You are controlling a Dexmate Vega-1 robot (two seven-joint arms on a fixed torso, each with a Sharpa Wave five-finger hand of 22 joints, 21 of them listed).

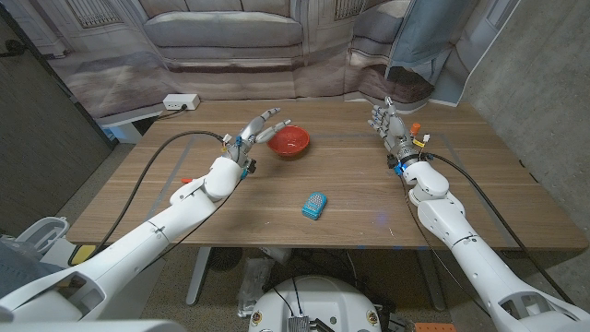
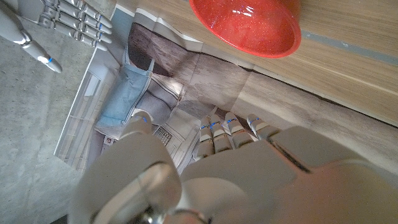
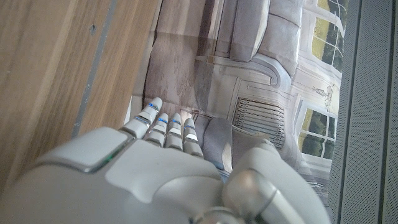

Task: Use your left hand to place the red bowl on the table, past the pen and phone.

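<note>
The red bowl [image 1: 289, 141] stands upright on the wooden table [image 1: 461, 175], toward its far middle. My left hand [image 1: 256, 131] hovers just left of the bowl with its fingers spread and nothing in them; one fingertip reaches near the rim. In the left wrist view the bowl [image 2: 249, 25] sits apart from my left hand [image 2: 249, 168]. A small blue phone [image 1: 314, 206] lies nearer to me than the bowl. My right hand [image 1: 389, 122] stands at the far right with fingers apart, holding nothing; the right wrist view shows this hand [image 3: 155, 174] over the table's far edge.
A white power strip [image 1: 181, 101] lies on the table's far left corner. A printed backdrop of a sofa [image 1: 230, 37] hangs behind the table. A small orange item [image 1: 416, 129] sits beside my right wrist.
</note>
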